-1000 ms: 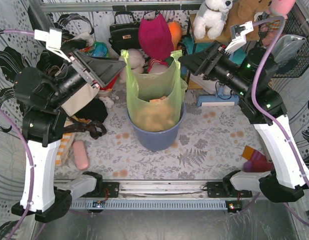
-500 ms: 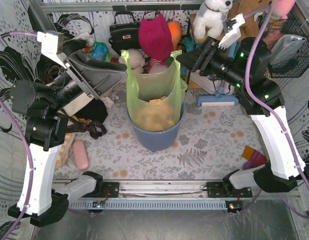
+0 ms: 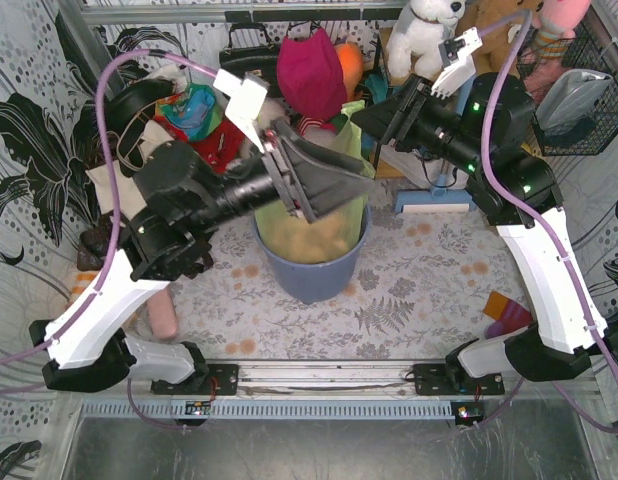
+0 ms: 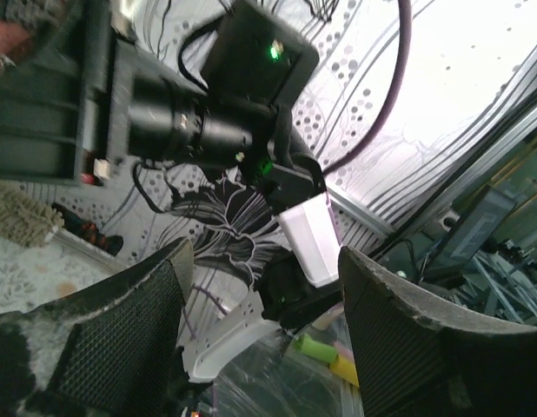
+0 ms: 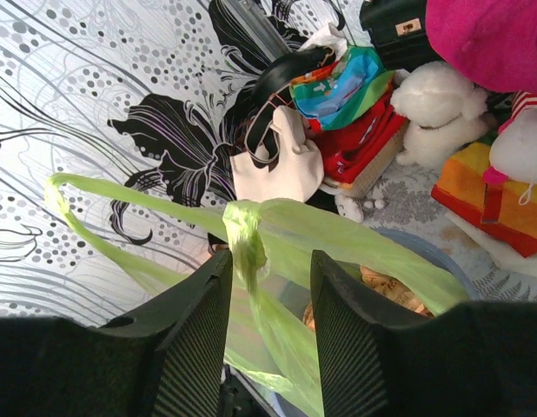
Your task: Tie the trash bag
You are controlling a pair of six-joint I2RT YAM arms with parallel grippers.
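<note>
Here, the trash bag point(image 3: 355, 200) is seated in the blue-grey bin point(image 3: 309, 272) on floral cloth point(image 3: 409, 290), with patterned curtains point(image 5: 95, 104) behind the bin. Above the bin, the left gripper point(image 4: 264, 252) is spread wide; the right gripper point(image 5: 270, 261) is parted around 1 bag strap point(image 5: 242, 230).

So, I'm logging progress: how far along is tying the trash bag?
Nothing tied yet: the bag stands open in the bin. In hand: one handle lies between the open fingers of the right gripper; the left gripper hovers open and empty above the bag. Left: grip both handles, knot them.
</note>
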